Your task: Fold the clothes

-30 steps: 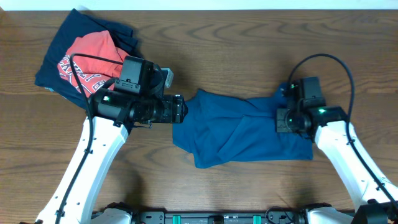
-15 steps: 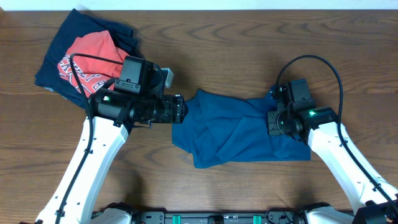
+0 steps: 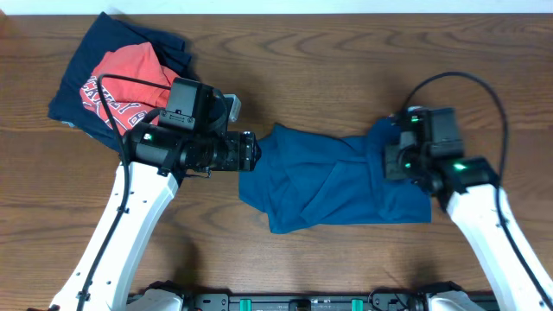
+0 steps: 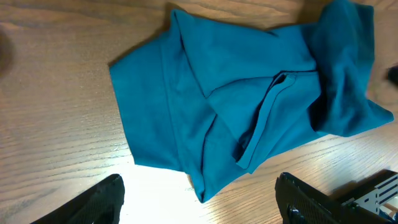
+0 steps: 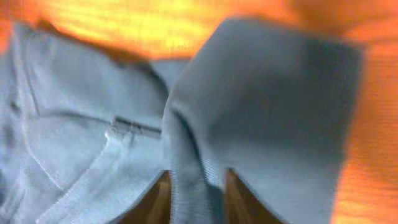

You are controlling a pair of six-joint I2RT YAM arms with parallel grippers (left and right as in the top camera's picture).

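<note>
The blue T-shirt point(image 3: 333, 181) lies crumpled in the middle of the table, also seen in the left wrist view point(image 4: 236, 93). My left gripper point(image 3: 252, 154) hovers at its left edge, open, its fingers wide apart point(image 4: 199, 190) with only the shirt's corner below them. My right gripper point(image 3: 389, 161) is above the shirt's right end, slightly open, with nothing between its fingers. That end of the shirt point(image 4: 339, 62) is bunched up on the table. The red tee with white lettering point(image 3: 121, 78) lies on the navy garment point(image 3: 86, 52) at the far left.
The wooden table point(image 3: 328, 52) runs under everything. The left arm's cable loops over the red tee. The pile at the far left lies beside the left arm's camera housing point(image 3: 194, 102).
The right gripper shifted left, then back right, and now is above the shirt with nothing between its fingers. The left arm has not moved.
</note>
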